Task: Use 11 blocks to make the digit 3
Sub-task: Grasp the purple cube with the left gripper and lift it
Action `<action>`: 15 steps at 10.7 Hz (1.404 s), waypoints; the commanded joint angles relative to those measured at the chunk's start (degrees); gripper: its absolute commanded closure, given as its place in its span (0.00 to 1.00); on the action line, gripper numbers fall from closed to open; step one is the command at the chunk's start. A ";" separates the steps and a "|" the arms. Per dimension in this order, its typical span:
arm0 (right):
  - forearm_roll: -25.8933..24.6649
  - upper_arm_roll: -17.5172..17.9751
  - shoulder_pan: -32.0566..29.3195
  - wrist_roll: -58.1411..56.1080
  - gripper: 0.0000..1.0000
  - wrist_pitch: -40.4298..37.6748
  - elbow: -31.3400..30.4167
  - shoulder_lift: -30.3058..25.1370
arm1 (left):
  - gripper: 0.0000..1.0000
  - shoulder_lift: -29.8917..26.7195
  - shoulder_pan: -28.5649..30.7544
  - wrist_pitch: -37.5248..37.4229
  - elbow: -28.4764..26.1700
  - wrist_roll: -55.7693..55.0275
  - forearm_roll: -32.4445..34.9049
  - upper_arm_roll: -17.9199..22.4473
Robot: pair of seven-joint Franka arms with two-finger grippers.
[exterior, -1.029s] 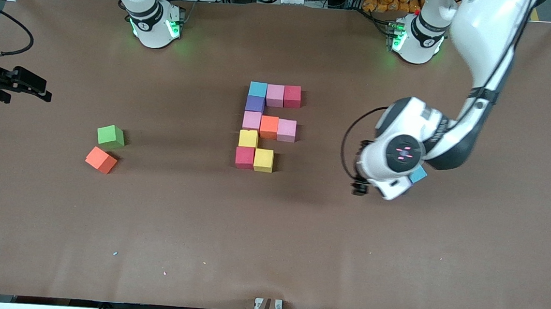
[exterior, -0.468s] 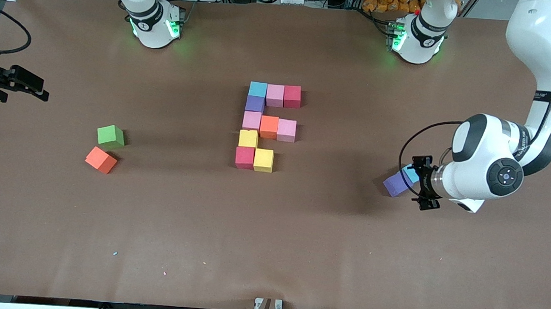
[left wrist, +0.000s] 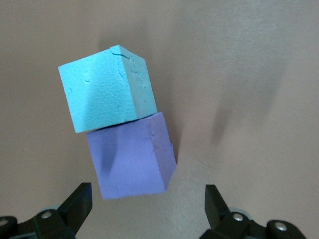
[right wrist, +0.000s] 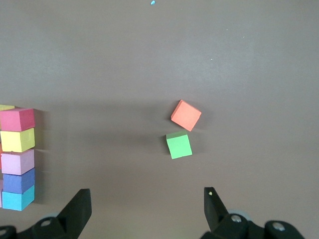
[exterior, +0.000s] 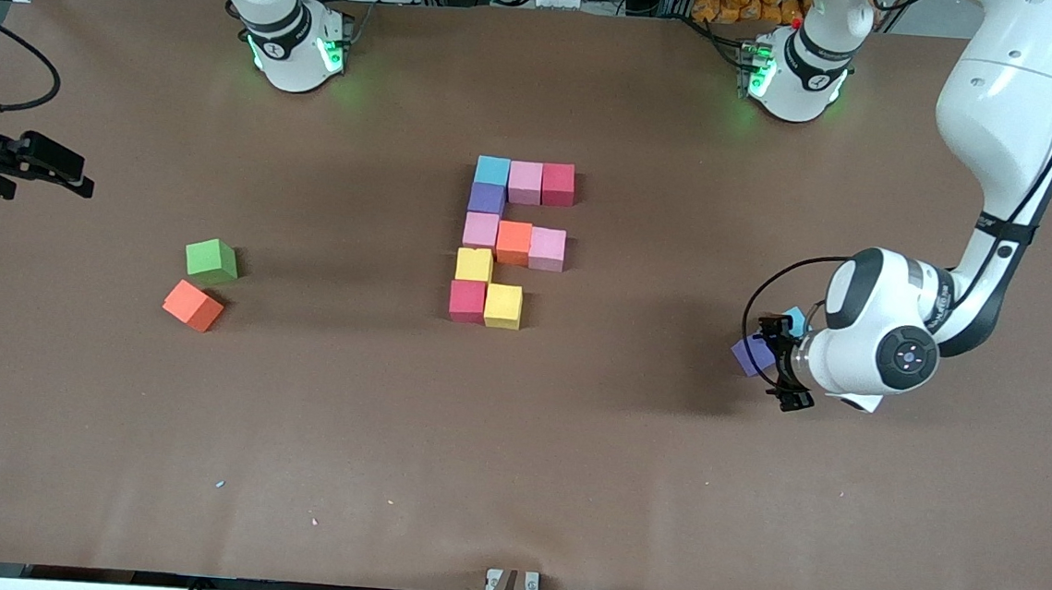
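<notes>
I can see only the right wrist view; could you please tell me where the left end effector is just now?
Observer: The left end effector hangs open over a purple block toward the left arm's end of the table; the right end effector waits at the right arm's end.
Operator: Thank you. Is that block alone there?
Observer: No, a light blue block touches it.
Operator: And how full is the digit 3?
Observer: Ten blocks are in the digit 3; its row nearest the front camera has only two, a red block and a yellow block.
</notes>
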 commanded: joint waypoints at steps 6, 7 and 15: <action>-0.56 0.39 -1.54 0.74 0.00 -0.23 2.23 0.27 | 0.00 -0.14 -0.09 0.70 -3.81 -1.57 2.69 0.13; -0.65 0.47 -1.36 0.74 0.00 0.21 2.23 0.27 | 0.00 -0.06 -0.09 0.70 -4.33 -1.57 2.95 0.13; -1.26 0.39 -1.89 0.74 0.00 -0.32 1.70 0.09 | 0.44 0.30 -0.18 0.70 -4.52 -1.57 6.64 0.04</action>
